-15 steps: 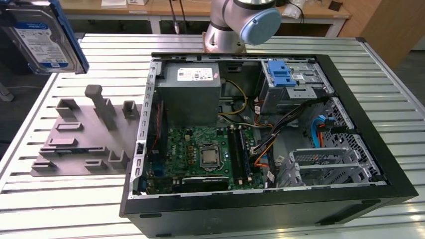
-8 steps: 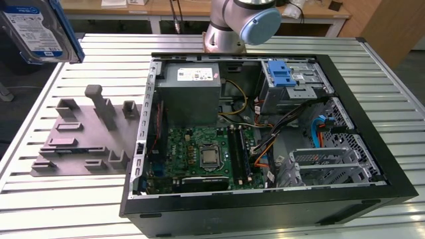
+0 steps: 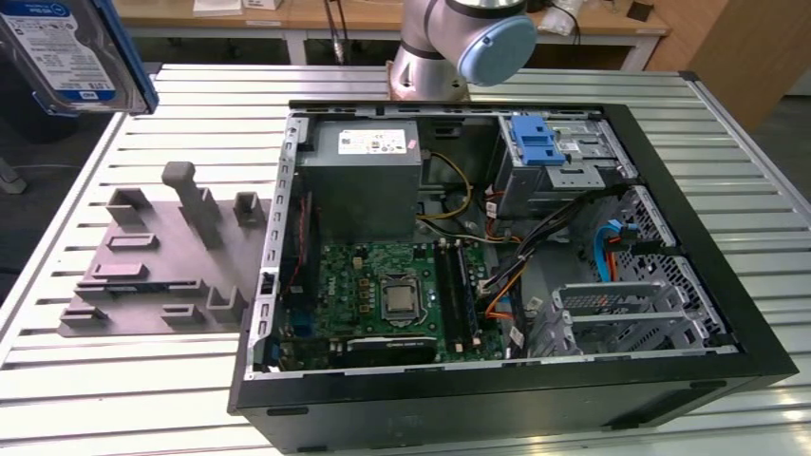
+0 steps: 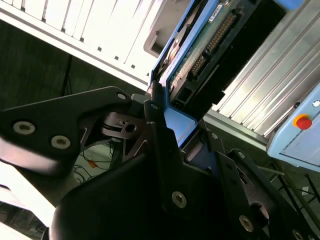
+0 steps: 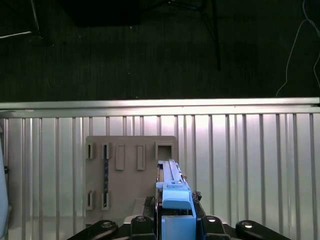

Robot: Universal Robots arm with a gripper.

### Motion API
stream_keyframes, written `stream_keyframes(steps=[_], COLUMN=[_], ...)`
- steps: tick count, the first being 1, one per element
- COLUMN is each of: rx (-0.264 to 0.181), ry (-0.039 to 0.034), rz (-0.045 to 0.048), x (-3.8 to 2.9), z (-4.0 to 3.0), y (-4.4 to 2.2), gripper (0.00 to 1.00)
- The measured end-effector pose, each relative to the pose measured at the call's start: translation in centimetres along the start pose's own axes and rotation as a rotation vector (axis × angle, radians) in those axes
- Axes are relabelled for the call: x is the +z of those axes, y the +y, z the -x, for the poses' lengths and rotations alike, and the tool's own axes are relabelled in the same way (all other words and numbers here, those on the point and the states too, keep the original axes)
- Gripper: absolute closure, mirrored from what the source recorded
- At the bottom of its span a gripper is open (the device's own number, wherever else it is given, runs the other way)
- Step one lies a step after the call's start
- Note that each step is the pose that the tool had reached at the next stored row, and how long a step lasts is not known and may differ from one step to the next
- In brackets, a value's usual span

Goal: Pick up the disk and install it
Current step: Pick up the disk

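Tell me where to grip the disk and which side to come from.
Grip the disk across its blue carrier frame at one end, coming end-on, as the claw holds it now. Its flat, parallel faces suit a pinch, and the rest of the body stays free.

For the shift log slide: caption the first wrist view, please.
The tool clamps the disk edge-on above the grey fixture plate on the slatted table.
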State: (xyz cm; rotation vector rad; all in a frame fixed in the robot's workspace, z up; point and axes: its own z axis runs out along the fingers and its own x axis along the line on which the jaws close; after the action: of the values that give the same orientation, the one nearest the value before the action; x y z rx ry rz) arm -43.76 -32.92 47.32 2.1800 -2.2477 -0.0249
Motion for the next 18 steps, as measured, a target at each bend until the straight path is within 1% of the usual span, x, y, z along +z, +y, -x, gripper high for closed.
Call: stream_keyframes(steps=[14,18], rx=[0.0,0.0], ry=[0.0,0.0], rz=[0.0,-0.0001], x=[0.01,0.0], z=[-0.02,-0.06], y=[-0.09,-0.35], gripper=[0.64,0.64])
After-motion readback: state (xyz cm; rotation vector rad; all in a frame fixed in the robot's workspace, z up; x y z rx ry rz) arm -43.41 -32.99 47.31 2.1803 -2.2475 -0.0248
